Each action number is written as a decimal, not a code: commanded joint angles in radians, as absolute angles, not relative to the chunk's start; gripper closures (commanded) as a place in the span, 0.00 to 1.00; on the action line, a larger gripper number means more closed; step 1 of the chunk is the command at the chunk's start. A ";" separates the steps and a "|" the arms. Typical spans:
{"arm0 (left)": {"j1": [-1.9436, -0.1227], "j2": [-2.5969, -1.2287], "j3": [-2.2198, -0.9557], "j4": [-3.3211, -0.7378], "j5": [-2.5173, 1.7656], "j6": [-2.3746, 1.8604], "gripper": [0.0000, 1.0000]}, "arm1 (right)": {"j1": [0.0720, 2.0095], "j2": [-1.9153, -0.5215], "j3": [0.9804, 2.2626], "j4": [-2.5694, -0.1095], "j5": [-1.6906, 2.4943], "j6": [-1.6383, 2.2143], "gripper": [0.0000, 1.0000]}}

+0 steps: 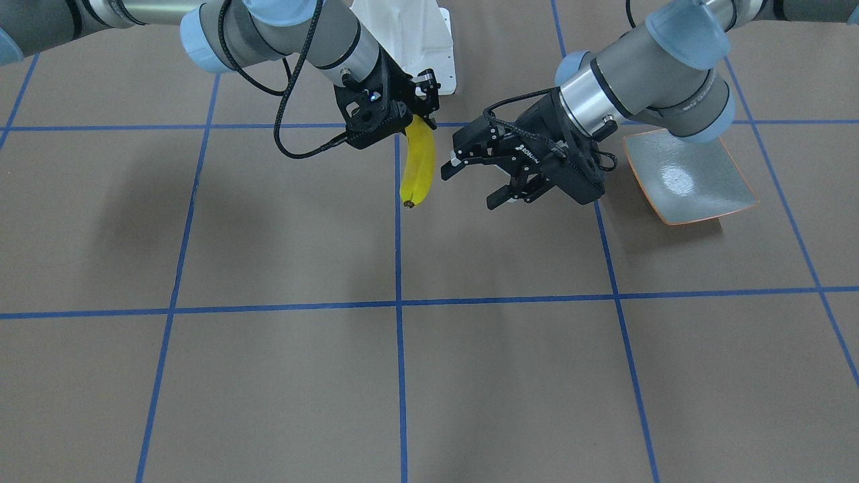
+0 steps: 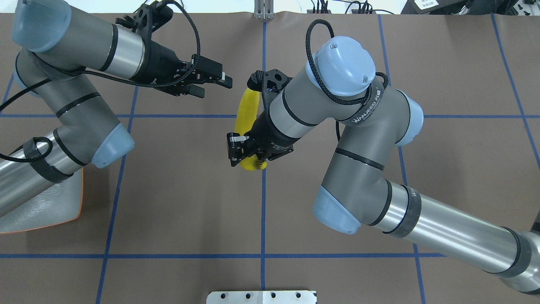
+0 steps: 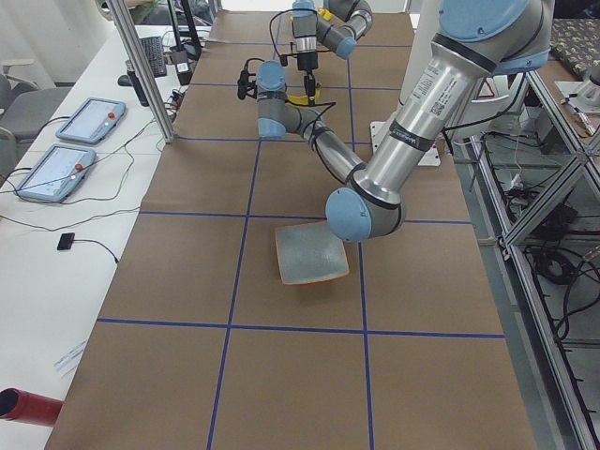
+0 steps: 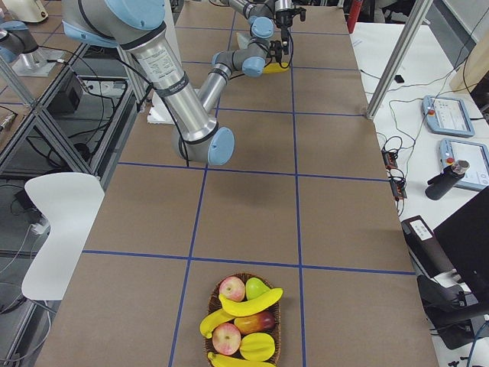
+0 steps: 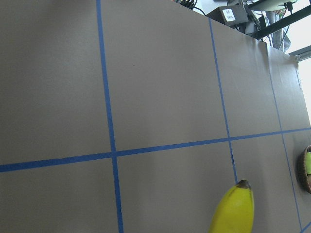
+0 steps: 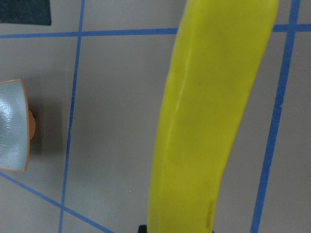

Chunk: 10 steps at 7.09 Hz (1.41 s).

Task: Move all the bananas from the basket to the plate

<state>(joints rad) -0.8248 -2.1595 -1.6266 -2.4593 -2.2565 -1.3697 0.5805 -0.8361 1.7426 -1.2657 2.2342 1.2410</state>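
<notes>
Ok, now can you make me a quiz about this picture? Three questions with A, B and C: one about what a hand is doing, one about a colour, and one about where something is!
1. The left hand is:
A. open, holding nothing
B. shut tight
C. hidden from every camera

2. The plate has a rim that is:
A. purple
B. orange-brown
C. white

3. The banana beside the left hand is:
A. lying on the plate
B. in the left hand
C. in the right hand

Answers:
1 A, its jaws stand apart with nothing between them.
2 B, a thin orange-brown edge runs round the grey-green dish.
3 C, the right hand grips one end of it.
</notes>
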 commanded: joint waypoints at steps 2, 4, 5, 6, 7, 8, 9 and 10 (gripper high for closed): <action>-0.782 -2.175 -1.586 -2.505 -2.256 -1.367 0.04 | 0.580 -0.825 1.743 -1.264 2.264 1.241 1.00; -0.775 -2.181 -1.586 -2.507 -2.260 -1.368 0.04 | 0.581 -0.827 1.743 -1.264 2.264 1.241 1.00; -0.770 -2.181 -1.586 -2.508 -2.261 -1.368 0.04 | 0.580 -0.827 1.740 -1.266 2.264 1.241 1.00; -0.767 -2.183 -1.589 -2.508 -2.261 -1.368 0.04 | 0.580 -0.825 1.732 -1.264 2.267 1.241 1.00; -0.759 -2.184 -1.589 -2.508 -2.260 -1.368 0.04 | 0.580 -0.825 1.732 -1.258 2.273 1.241 1.00; -0.753 -2.186 -1.588 -2.508 -2.260 -1.368 0.10 | 0.580 -0.827 1.732 -1.258 2.276 1.241 1.00; -0.741 -2.189 -1.588 -2.508 -2.257 -1.368 0.13 | 0.580 -0.827 1.732 -1.258 2.278 1.241 1.00; -0.736 -2.191 -1.586 -2.508 -2.256 -1.368 0.17 | 0.580 -0.827 1.732 -1.258 2.278 1.241 1.00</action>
